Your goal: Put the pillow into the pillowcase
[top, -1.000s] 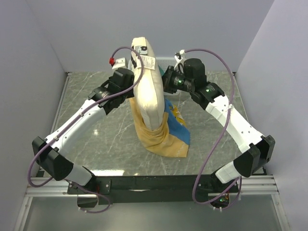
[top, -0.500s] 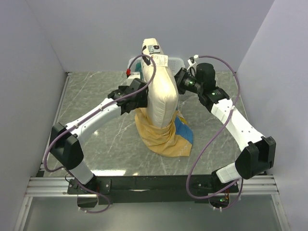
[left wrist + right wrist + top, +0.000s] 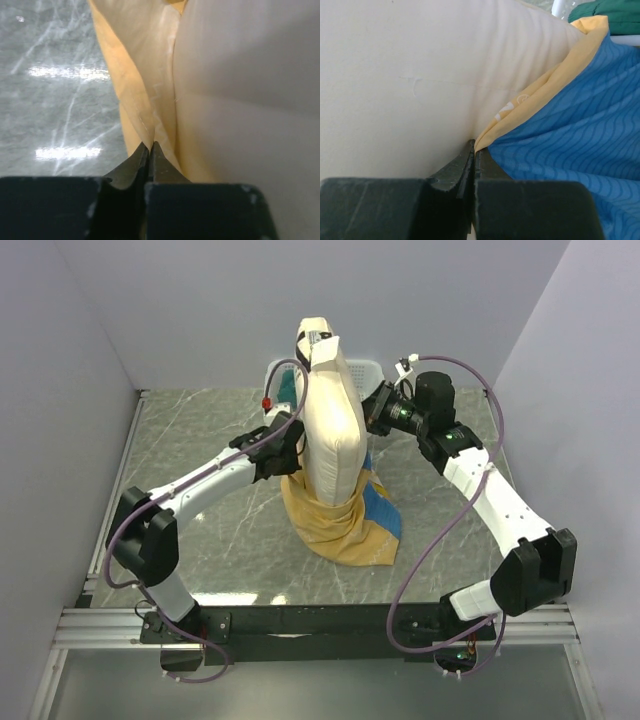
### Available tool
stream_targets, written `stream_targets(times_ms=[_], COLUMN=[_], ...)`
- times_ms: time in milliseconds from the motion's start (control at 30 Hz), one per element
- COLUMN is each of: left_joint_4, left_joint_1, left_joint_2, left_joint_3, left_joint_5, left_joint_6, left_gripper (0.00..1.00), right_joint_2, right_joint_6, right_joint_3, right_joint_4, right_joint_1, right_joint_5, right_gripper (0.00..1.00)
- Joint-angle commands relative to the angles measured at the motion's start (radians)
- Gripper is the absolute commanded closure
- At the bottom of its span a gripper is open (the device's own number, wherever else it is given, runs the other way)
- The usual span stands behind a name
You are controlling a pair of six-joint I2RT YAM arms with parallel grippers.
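Cream-white, the pillow [image 3: 332, 430] stands upright on the surface [image 3: 210, 530], its lower end inside the bunched mustard pillowcase [image 3: 335, 525]. Flanking it, the left pincer [image 3: 150, 146] and the right pincer [image 3: 474, 144] each clench the pillowcase's rim.

pillow [image 3: 330, 430], pillowcase [image 3: 328, 530] — matt cloth, table [image 3: 185, 430] — glossy stone
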Motion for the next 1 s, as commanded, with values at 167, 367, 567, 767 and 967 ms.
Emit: stream_targets(times_ms=[167, 367, 567, 767, 967], left_joint_4=[-0.102, -0.168, -0.27, -0.319, -0.314], left_joint_1=[0.005, 0.019, 0.037, 0.037, 0.166], left_joint_2=[-0.239, -0.302, -0.247, -0.135, -0.241], left_joint_3=[0.226, 0.405, 0.699, 0.717, 0.761], left_joint_5=[-0.005, 0.111, 0.198, 0.235, 0.293], left_joint_6=[0.081, 0.115, 0.134, 0.144, 0.143], left_gripper=[0.99, 0.99, 0.99, 0.99, 0.99], right_joint_2=[-0.065, -0.057, -0.049, -0.077, -0.07], right_joint_6=[-0.077, -0.076, -0.051, -0.111, -0.128], right_joint_3=[0.235, 0.343, 0.366, 0.385, 0.337], right_joint_4=[-0.081, -0.142, -0.152, -0.195, -0.245], right_joint_1=[0.001, 0.001, 0.047, 0.112, 0.01], right_joint_5=[0.023, 0.086, 0.109, 0.182, 0.194], right_gripper=[1.0, 1.0, 1.0, 1.0, 1.0])
